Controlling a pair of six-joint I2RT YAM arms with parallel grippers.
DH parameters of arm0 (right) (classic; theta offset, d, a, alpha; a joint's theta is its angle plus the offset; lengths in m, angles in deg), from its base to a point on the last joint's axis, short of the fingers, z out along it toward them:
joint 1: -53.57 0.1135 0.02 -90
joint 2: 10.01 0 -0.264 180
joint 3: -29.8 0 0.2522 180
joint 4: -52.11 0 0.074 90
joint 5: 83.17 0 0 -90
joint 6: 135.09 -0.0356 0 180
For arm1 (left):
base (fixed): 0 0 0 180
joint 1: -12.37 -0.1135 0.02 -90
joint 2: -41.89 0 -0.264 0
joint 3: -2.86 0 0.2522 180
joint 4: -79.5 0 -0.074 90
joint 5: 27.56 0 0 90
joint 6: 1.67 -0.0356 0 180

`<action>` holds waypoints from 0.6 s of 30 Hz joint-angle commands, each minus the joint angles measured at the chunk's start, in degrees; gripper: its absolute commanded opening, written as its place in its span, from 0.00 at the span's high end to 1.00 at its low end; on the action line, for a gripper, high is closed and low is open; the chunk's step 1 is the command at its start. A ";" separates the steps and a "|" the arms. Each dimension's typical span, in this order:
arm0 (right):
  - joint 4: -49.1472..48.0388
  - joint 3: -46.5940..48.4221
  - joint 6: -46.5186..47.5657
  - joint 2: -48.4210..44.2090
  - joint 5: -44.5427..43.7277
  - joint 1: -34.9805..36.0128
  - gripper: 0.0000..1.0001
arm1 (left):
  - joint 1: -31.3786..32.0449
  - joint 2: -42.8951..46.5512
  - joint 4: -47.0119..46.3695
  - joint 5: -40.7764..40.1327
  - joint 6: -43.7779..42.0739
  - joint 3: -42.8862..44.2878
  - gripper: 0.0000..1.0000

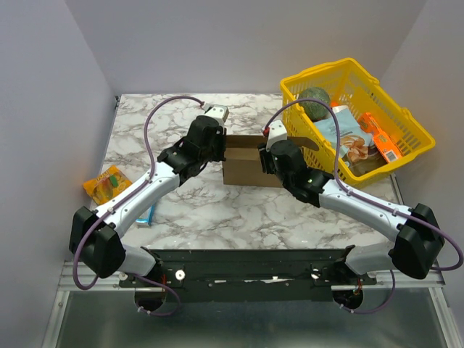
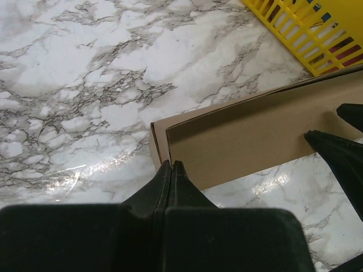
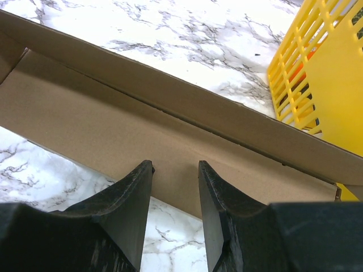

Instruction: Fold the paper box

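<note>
- Box (image 1: 243,172) progress check: it sits on the table (image 1: 145,130) just beside the basket (image 1: 409,127), on the basket's left, with its far end almost touching the yellow wall.
- Looks partly folded to me. The long walls are standing, and in the left wrist view the corner farthest from the basket shows a doubled-over wall, so I'd guess at least one side is already tucked.
- What's left, as far as I can tell: the top is open, and a darker flap sticks out at the basket end, not yet folded in. The end walls and lid probably need doing, but I can't see inside well enough to be sure.
- Left gripper (image 2: 172,168) is pinched fully closed with the thin edge of the box's end wall between the fingers. Its tip is right at the box corner away from the basket, gripping it.
- Right gripper (image 3: 173,175) has its jaws about half apart, hovering over the near long wall closer to the basket end. The cardboard runs across the gap, not clamped in it, so it isn't holding anything.
- Random snack packet (image 1: 107,183) lies on the far side of the table from the basket, well out of the way.
</note>
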 commanded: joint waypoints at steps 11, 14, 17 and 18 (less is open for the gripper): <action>11.08 -1.67 -1.13 1.36 2.79 0.28 0.53 | 2.05 -6.48 12.19 -2.57 -3.80 -6.26 1.00; 11.25 -1.67 -1.22 1.19 2.79 0.37 0.53 | 2.13 -6.13 12.10 -2.84 -3.80 -7.32 1.00; 11.34 -1.67 -1.31 1.10 2.88 0.28 0.53 | 2.22 -5.51 11.22 -2.14 -3.45 -8.98 1.00; 11.34 -1.67 -1.31 1.01 2.97 0.37 0.53 | 2.31 -5.42 10.87 -1.70 -3.19 -9.86 1.00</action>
